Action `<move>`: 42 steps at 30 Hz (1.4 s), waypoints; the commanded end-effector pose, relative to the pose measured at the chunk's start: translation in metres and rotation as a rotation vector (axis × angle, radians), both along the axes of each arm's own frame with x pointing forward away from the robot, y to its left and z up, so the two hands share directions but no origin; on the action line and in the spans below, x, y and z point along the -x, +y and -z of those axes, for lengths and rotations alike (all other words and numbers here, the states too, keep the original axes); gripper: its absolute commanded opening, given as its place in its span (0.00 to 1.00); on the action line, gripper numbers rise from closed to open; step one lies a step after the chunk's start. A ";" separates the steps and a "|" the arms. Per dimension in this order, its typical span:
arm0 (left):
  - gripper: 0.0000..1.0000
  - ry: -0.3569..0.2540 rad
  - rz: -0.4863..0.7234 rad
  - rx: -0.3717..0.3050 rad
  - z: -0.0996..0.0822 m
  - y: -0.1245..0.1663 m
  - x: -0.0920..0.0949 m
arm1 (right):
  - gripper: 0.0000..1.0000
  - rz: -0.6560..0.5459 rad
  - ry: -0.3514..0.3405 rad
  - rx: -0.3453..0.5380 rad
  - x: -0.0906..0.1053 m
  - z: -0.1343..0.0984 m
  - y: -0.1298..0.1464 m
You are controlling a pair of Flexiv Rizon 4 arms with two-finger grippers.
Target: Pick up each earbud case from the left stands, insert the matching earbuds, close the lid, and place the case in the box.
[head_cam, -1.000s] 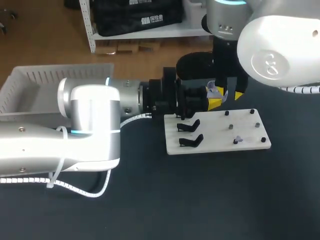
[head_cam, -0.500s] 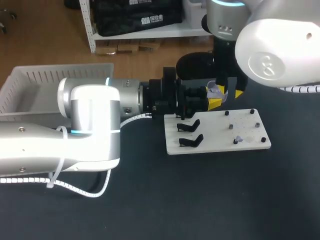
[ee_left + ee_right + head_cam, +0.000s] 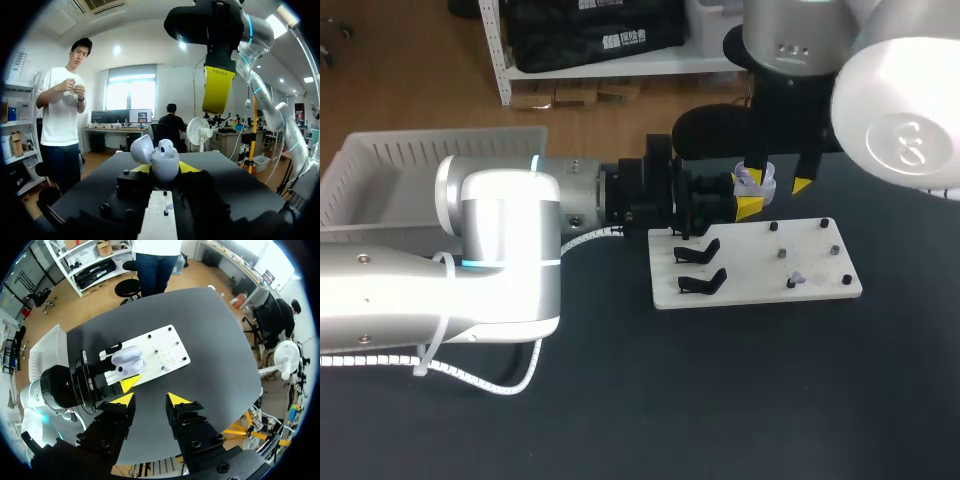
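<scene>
The left arm (image 3: 500, 230) lies in from the left, low over the dark desk (image 3: 720, 400). The left jaws are clenched on the open earbud case (image 3: 162, 160), one yellow fingertip (image 3: 188, 167) pressed to each side of its body. The case is pale and rounded and is held in the air just above the far edge of the white board (image 3: 760, 288), clear of the two black stands (image 3: 700, 250) at the board's left end. Its lid (image 3: 142, 149) is swung up and back, and one earbud (image 3: 165, 146) shows seated in the body. The right arm (image 3: 900, 130) comes in from the upper right and points straight down at the case. The right jaws are released, their yellow tips set well apart with nothing between them; in the right wrist view the case lies ahead of them and somewhat off to one side, and in the left wrist view one yellow finger of the right jaws hangs above and just beyond it. Small dark pegs (image 3: 825, 223) stand on the right half of the board, and a small pale piece (image 3: 798, 278) lies among them, too small to identify. A white plastic bin (image 3: 380, 160) sits at the desk's far left, well apart from the board.
</scene>
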State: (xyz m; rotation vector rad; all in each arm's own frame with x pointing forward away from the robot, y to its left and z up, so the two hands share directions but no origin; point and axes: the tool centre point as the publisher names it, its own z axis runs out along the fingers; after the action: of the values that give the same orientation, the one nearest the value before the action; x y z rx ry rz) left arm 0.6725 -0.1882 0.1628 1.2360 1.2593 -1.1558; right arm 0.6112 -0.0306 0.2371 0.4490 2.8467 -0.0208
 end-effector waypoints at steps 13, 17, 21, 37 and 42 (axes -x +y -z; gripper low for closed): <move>0.00 -0.004 -0.006 0.006 0.001 0.000 0.001 | 1.00 -0.298 -0.142 -0.095 0.037 0.005 -0.032; 0.00 -0.004 -0.006 0.006 0.001 0.000 0.001 | 1.00 -0.298 -0.142 -0.095 0.037 0.005 -0.032; 0.00 -0.004 -0.006 0.006 0.001 0.000 0.001 | 1.00 -0.298 -0.142 -0.095 0.037 0.005 -0.032; 0.00 -0.004 -0.006 0.006 0.001 0.000 0.001 | 1.00 -0.221 -0.206 -0.266 0.030 0.050 -0.044; 0.00 -0.004 -0.006 0.006 0.001 0.000 0.001 | 1.00 -0.223 -0.179 -0.266 0.032 0.084 -0.050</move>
State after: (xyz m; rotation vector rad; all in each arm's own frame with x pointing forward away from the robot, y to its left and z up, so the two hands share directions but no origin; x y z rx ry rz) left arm 0.6725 -0.1882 0.1629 1.2361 1.2594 -1.1557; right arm 0.5802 -0.0782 0.1713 0.1742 2.7637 0.3829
